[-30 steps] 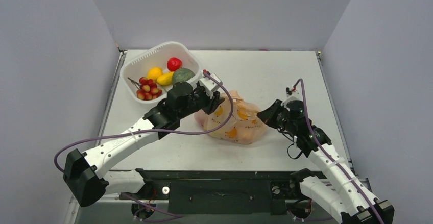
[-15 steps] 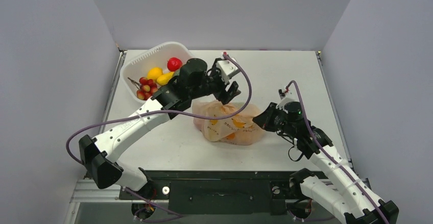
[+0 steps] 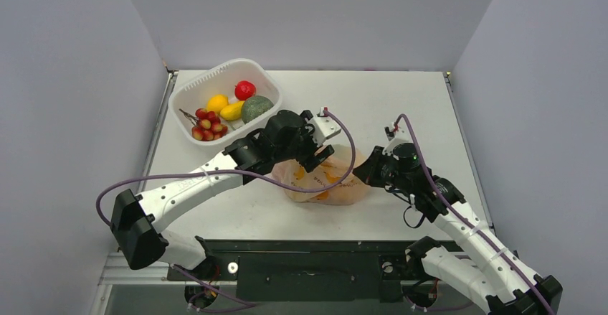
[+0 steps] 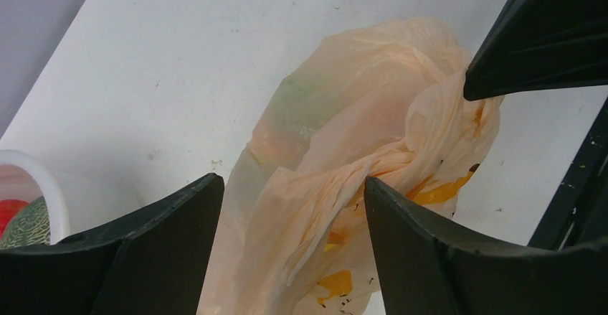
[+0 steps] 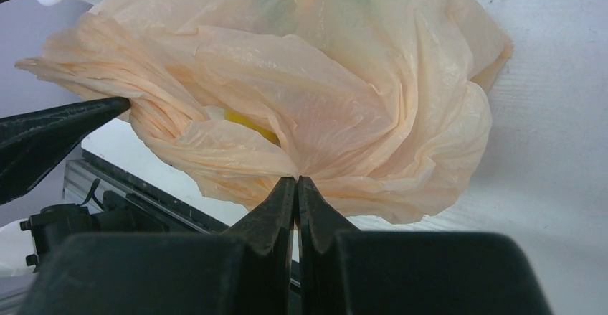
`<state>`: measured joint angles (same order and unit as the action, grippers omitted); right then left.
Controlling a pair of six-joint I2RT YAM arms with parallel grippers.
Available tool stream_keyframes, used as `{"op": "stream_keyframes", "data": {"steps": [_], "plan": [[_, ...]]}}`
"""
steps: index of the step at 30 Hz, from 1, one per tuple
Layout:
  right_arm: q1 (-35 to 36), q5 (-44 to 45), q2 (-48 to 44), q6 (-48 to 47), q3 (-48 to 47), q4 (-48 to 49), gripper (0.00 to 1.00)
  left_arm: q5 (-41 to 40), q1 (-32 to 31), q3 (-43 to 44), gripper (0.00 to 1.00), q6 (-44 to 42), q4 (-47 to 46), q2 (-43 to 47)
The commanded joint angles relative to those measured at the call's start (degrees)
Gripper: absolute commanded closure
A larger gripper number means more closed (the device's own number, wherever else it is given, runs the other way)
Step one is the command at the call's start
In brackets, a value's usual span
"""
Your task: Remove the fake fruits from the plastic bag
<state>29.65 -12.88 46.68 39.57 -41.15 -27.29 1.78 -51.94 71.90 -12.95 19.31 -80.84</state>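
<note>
The pale peach plastic bag (image 3: 326,182) lies crumpled mid-table with orange printed marks. My right gripper (image 3: 363,173) is shut on its right edge; in the right wrist view the jaws (image 5: 296,180) pinch a fold of the plastic bag (image 5: 344,92). My left gripper (image 3: 320,154) hovers open over the bag's top, with a twisted strip of the bag (image 4: 337,150) running between its spread fingers (image 4: 165,236). Faint green (image 4: 294,92) and orange shapes show through the film. Other fake fruits, a red one (image 3: 245,90) and yellow ones (image 3: 217,102), sit in the basket.
A white slotted basket (image 3: 215,71) stands at the back left holding a dark-green round fruit (image 3: 257,107) and red grapes (image 3: 207,125) too. Grey walls close in three sides, and the black arm-base rail (image 3: 308,265) runs along the near edge.
My left gripper opened and came down slightly over the bag's top. The right gripper stayed shut and drew the bag's edge slightly toward the table's near side.
</note>
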Motion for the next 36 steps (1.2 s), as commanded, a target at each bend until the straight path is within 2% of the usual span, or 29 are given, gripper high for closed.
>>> {"op": "stream_keyframes", "data": {"steps": [1,8,10,11,12,13,14,17,19,23,27,31,32,34,36], "plan": [[0.6,1.6,-0.1,-0.7,-2.0,-0.1,1.0,-5.3,-0.2,-1.0,0.33,-1.3,-4.6,2.7],[0.8,1.7,-1.0,-0.7,-2.2,-0.9,1.0,-8.6,-0.4,-1.0,0.44,-3.1,-3.9,1.2],[1.0,1.8,-1.5,-0.2,-2.0,-0.4,1.0,-12.2,-0.7,-0.6,0.59,-2.4,-4.9,0.2],[1.3,2.1,-1.7,0.0,-1.8,-0.3,1.0,-15.2,-0.8,-0.5,0.73,-2.2,-5.1,0.0],[1.4,2.3,-2.0,0.4,-1.6,-0.1,1.0,-17.0,-1.0,-0.2,0.81,-1.6,-5.8,-0.3],[1.6,2.7,-2.2,0.6,-1.2,-0.1,1.0,-20.5,-1.0,-0.3,0.96,-1.1,-6.8,-0.3],[1.6,3.7,-2.8,1.1,-0.9,-0.2,1.0,-24.1,-1.0,-0.7,0.99,-0.2,-7.4,0.2],[1.6,10.4,-6.1,6.0,1.7,-1.4,1.0,-29.9,-1.0,-2.8,1.0,0.6,-11.9,2.3],[1.4,15.6,-13.6,14.7,5.9,0.7,1.0,-31.6,-1.0,-5.2,1.0,0.7,-15.0,4.5],[1.3,18.7,-19.6,19.6,10.8,3.2,1.0,-23.8,-1.1,-8.4,1.0,1.7,-18.2,8.6],[1.2,17.6,-16.3,12.3,7.2,0.7,1.0,-16.3,-1.1,-10.2,1.0,3.3,-21.0,9.9],[1.7,6.6,-7.1,-0.3,0.3,-2.1,0.76,-13.1,-1.1,-8.9,1.0,3.6,-19.7,9.1],[2.0,5.6,-5.4,-2.1,-2.5,-4.0,0.73,-13.0,-1.1,-8.7,1.0,3.6,-19.5,8.9],[3.9,5.6,-1.3,-7.6,-6.4,-6.4,0.63,-12.8,-1.1,-8.2,1.0,3.7,-19.4,8.6],[7.2,9.9,1.3,-10.7,-9.4,-7.5,0.52,-12.2,-1.1,-8.0,1.0,3.7,-18.4,8.4]]}}
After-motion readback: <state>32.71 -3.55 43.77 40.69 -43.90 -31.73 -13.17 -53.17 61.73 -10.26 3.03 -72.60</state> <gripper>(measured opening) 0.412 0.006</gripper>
